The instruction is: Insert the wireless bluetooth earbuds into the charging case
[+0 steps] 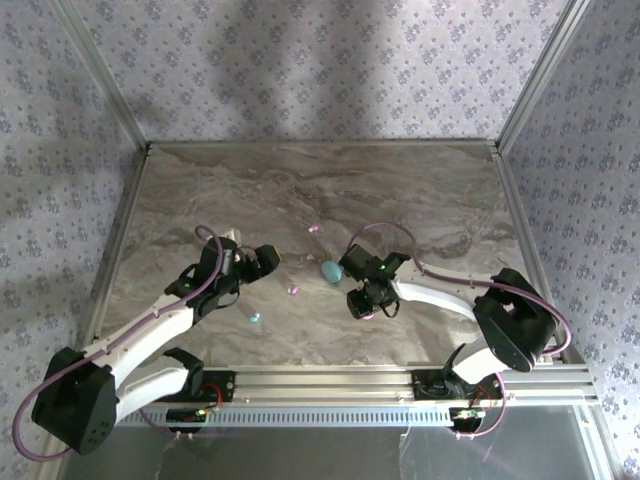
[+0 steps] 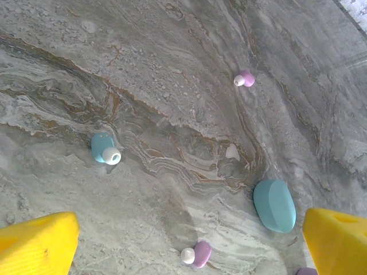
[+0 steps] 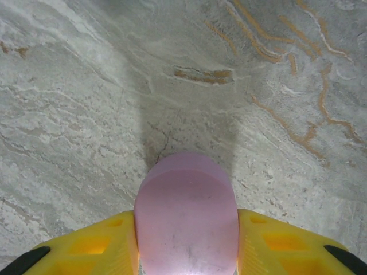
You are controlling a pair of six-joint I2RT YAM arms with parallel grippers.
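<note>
The right jaws are clamped on the pink case [image 3: 186, 212], yellow fingers [image 3: 97, 243] pressed to both its sides, held low over the marble worktop [image 1: 300, 180] right of centre. The left jaws stand wide apart above the worktop, left of centre, with nothing between them. The blue case [image 1: 330, 271] lies flat just left of the right jaws. Three earbuds lie loose and well apart around it. One pink bud [image 2: 245, 78] is beyond it on the far side, a second pink bud [image 2: 198, 254] is near and to its left, and a blue bud [image 2: 105, 148] lies further left and nearer still. Each bud has a white tip. Nothing lies between the buds and the blue case.
</note>
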